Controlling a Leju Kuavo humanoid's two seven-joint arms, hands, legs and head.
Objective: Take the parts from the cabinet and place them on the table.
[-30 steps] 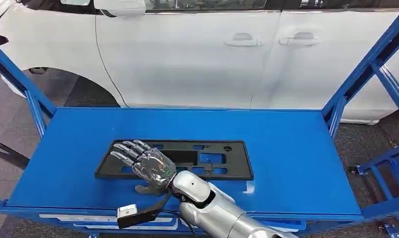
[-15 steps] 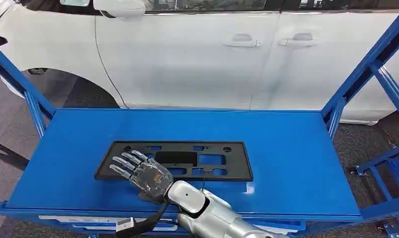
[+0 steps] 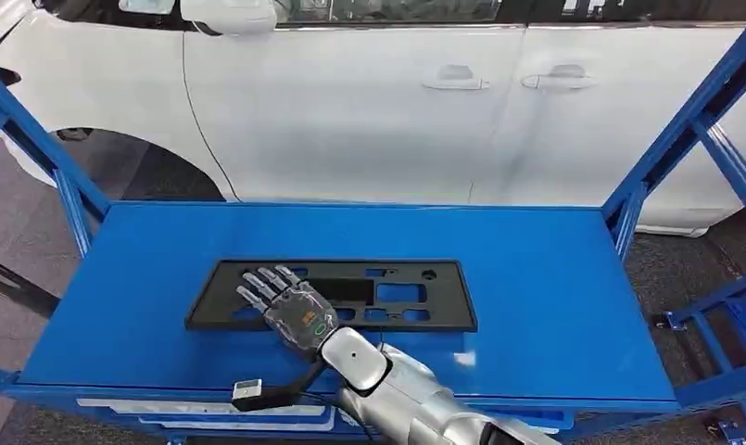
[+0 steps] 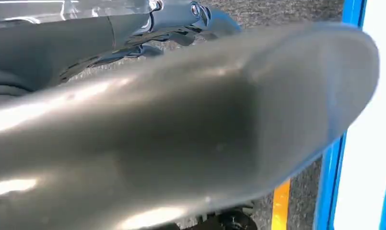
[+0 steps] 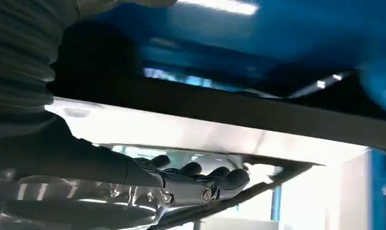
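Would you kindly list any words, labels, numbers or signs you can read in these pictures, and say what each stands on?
No text can be read.
The right hand bears a small green mark, too small to read.
The black plastic frame, the blue table and the white car show no lettering.

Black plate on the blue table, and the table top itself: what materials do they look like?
Black plate: likely moulded plastic, matte, judging by its thin flat body with neat rectangular cutouts and dull surface. Table top: probably painted sheet metal, smooth semi-gloss blue, with soft reflections and a folded front edge.
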